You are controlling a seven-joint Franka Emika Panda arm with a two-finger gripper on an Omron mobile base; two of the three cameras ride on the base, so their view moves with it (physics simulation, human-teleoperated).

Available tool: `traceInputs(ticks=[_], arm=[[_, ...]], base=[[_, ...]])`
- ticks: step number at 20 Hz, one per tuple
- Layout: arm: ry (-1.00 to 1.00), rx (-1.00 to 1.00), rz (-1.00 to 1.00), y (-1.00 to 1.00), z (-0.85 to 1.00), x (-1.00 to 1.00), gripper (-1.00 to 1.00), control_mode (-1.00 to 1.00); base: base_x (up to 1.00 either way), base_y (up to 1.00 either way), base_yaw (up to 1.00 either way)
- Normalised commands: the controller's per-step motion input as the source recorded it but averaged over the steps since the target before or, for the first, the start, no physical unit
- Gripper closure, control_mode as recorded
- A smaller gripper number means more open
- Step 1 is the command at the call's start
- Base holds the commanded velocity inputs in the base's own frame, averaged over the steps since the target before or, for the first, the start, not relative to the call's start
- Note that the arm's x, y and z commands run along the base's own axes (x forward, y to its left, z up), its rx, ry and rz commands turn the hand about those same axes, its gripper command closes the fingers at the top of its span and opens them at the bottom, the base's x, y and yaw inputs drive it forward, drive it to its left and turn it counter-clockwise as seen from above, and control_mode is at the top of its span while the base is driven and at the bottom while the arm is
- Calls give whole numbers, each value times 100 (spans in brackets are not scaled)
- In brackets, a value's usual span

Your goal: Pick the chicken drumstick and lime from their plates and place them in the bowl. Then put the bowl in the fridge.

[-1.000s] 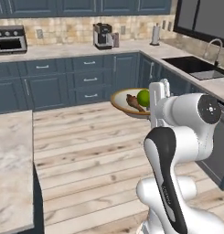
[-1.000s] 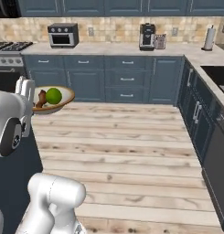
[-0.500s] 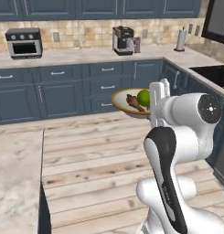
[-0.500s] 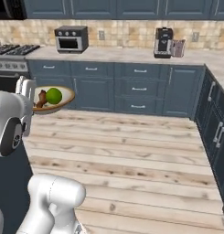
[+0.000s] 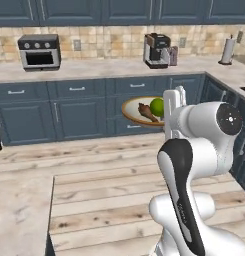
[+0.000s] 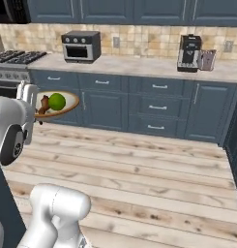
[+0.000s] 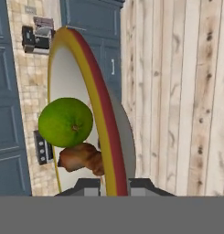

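Note:
The white bowl with its yellow and red rim hangs in the air in front of the blue cabinets, held level by its edge. Inside it lie the green lime and the brown chicken drumstick. My gripper is shut on the bowl's near rim. From the right base view the bowl sits at the left, with the lime and drumstick in it, next to the gripper. In the hand view the rim runs between the fingertips of the gripper, with the lime above the drumstick. The plates and the fridge are out of view.
A toaster oven, a coffee machine and a paper towel roll stand on the back counter. A stove is at the far left. A marble counter corner lies near the base. Wooden floor stretches ahead.
The whole scene has slid to the right in both base views, so the base has turned left. The bowl with its contents stays in the shut gripper, unchanged relative to the arm.

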Motion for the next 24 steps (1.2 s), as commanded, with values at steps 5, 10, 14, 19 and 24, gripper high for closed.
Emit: traceInputs(ticks=[5, 10, 14, 19, 24], arm=[[0, 0, 0, 0, 0, 0, 100, 100], [0, 0, 0, 0, 0, 0, 100, 100], [0, 0, 0, 0, 0, 0, 100, 100], [0, 0, 0, 0, 0, 0, 100, 100], [0, 0, 0, 0, 0, 0, 100, 100]], base=[[93, 0, 24], [88, 0, 32], [85, 0, 36], [85, 0, 36], [86, 0, 35]])
